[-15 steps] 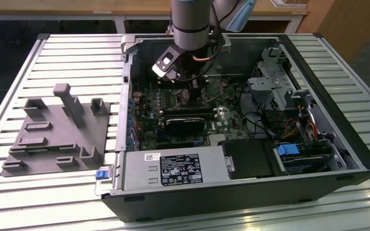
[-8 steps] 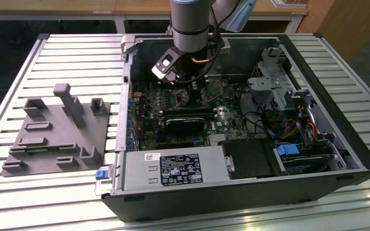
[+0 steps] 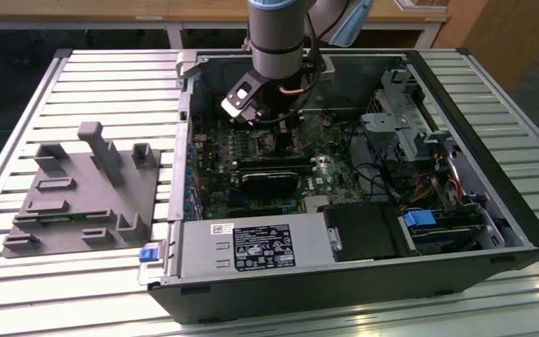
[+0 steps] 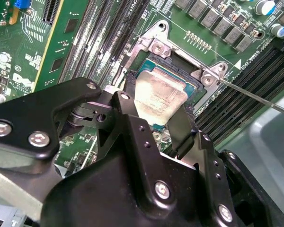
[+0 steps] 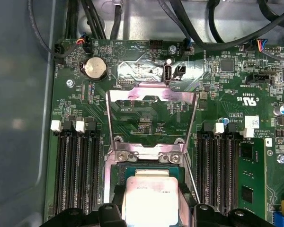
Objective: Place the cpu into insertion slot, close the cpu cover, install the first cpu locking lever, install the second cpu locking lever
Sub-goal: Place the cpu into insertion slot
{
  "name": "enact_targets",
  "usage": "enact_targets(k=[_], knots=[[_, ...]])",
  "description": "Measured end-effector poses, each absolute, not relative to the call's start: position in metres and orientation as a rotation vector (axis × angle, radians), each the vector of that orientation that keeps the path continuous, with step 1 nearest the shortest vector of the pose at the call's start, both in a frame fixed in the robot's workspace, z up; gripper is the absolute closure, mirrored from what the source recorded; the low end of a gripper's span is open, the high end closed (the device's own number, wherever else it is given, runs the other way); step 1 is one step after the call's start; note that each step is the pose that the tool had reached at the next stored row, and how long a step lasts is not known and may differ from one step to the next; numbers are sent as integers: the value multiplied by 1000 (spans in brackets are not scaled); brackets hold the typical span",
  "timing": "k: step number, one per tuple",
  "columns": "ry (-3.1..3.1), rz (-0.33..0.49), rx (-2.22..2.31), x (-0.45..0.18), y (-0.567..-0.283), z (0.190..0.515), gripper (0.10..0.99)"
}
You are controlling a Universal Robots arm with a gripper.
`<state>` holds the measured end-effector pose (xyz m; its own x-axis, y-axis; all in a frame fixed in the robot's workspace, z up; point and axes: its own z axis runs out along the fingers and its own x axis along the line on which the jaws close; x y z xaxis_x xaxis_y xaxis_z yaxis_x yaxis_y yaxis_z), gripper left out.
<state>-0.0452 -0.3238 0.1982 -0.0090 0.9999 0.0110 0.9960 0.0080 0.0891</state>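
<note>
The cpu (image 4: 161,97), a pale silvery square chip, sits between my black fingers (image 4: 132,111) in both wrist views. It is over the insertion slot (image 4: 179,65), whose dark inside and thin rim show around it. My gripper (image 4: 160,105) is shut on the cpu's two opposite edges. The cpu (image 5: 149,194) lies just below the hinge of the cpu cover (image 5: 151,94), a silvery frame swung open with board showing through its cut-out. A thin locking lever (image 4: 255,97) sticks out beside the slot. In the exterior view my gripper (image 3: 264,137) reaches down onto the green board.
Long black memory slots (image 5: 78,175) run on both sides of the socket. A black heatsink block (image 3: 269,184), the power supply (image 3: 250,247) and a drive cage (image 3: 406,126) crowd the open case. A grey fixture (image 3: 87,189) lies on the slatted table at the exterior view's left.
</note>
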Motion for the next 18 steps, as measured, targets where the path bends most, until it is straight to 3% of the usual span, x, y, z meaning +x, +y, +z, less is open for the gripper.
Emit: enact_targets(k=[15,16,18], knots=[[2190,110,2172,-45,-323,196,549],[2190,110,2172,-45,-323,196,486],[2190,110,2172,-45,-323,195,486]])
